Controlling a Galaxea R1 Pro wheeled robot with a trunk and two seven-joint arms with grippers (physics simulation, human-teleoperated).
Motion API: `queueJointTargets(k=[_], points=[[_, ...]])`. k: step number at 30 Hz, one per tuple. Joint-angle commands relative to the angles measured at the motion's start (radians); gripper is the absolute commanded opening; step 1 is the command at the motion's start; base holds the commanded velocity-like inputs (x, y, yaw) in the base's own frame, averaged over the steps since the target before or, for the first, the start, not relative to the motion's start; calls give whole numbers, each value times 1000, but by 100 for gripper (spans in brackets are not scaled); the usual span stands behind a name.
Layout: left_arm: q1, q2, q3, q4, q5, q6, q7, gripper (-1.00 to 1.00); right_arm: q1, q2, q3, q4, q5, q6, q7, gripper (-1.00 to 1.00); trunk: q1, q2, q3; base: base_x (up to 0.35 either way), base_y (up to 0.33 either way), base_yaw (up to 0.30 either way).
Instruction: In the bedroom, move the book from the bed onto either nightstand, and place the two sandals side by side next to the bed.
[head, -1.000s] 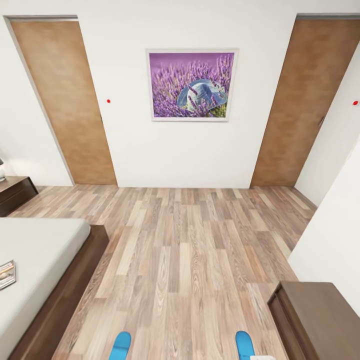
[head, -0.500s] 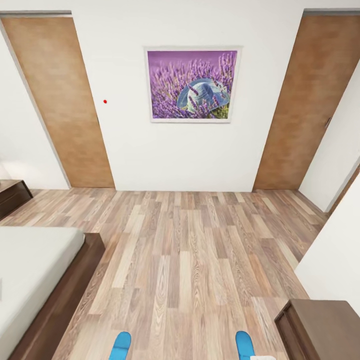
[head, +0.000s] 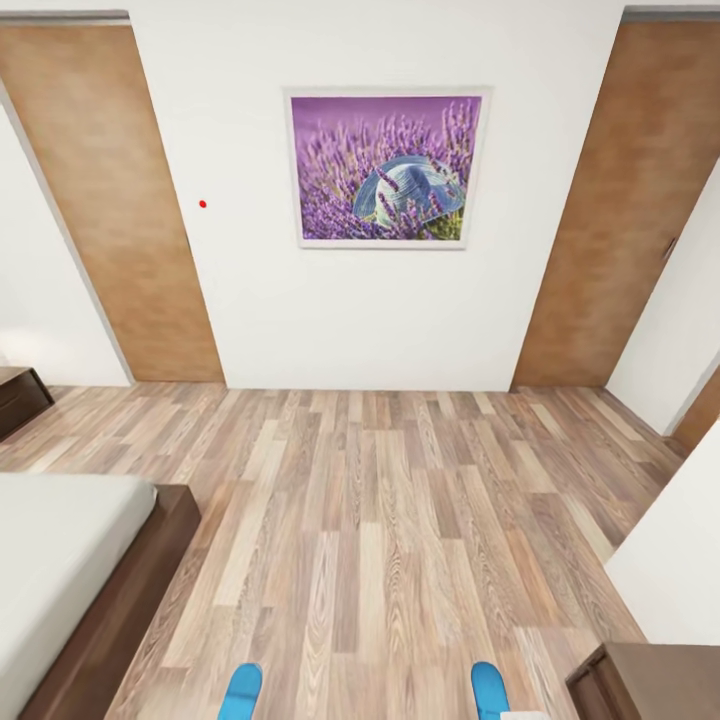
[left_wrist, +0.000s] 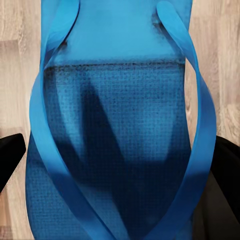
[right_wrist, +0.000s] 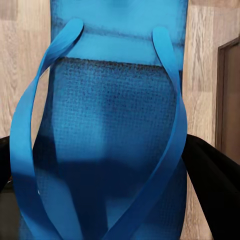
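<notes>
Facing a white wall of the bedroom, the head camera is taking in a framed picture of purple lavender with a blue hat, which is hanging between two tall brown wooden doors. Below the picture, a wood-plank floor is stretching toward the camera. Down and to the left of the picture, the large low bed with its dark-brown frame and light-grey mattress is reaching in from the edge, and beyond the bed a corner of a dark-brown wooden nightstand is showing. Down and to the right of the picture, a dark-brown wooden cabinet corner is peeking in.

Two bright-blue flat sandals are poking up at the lower edge, the left sandal nearer the bed and the right sandal nearer the cabinet, well apart. In the left wrist view, the left gripper is flanking its sandal's strapped sole with black fingers; whether it is clenched on it I cannot tell. The right gripper is sitting likewise, black fingers either side of its sandal, grip equally unclear
</notes>
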Motion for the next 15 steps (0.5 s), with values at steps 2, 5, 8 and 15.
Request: queueJointTargets(k=[2, 5, 8, 15], points=[[0, 1, -8, -3, 9, 4, 6, -100, -1, 0, 8, 1, -12, -4, -3, -100, 1, -2, -2, 307, 0, 0], [0, 1, -8, -3, 9, 4, 6, -100, -1, 0, 8, 1, -12, -4, -3, -100, 1, -2, -2, 306, 0, 0], [0, 1, -8, -3, 9, 4, 6, -100, -1, 0, 9, 1, -12, -5, -3, -100, 1, -2, -2, 305, 0, 0], [0, 1, -9, -3, 9, 4, 6, -100, -1, 0, 9, 1, -12, -5, -3, -100, 1, -2, -2, 297, 0, 0]])
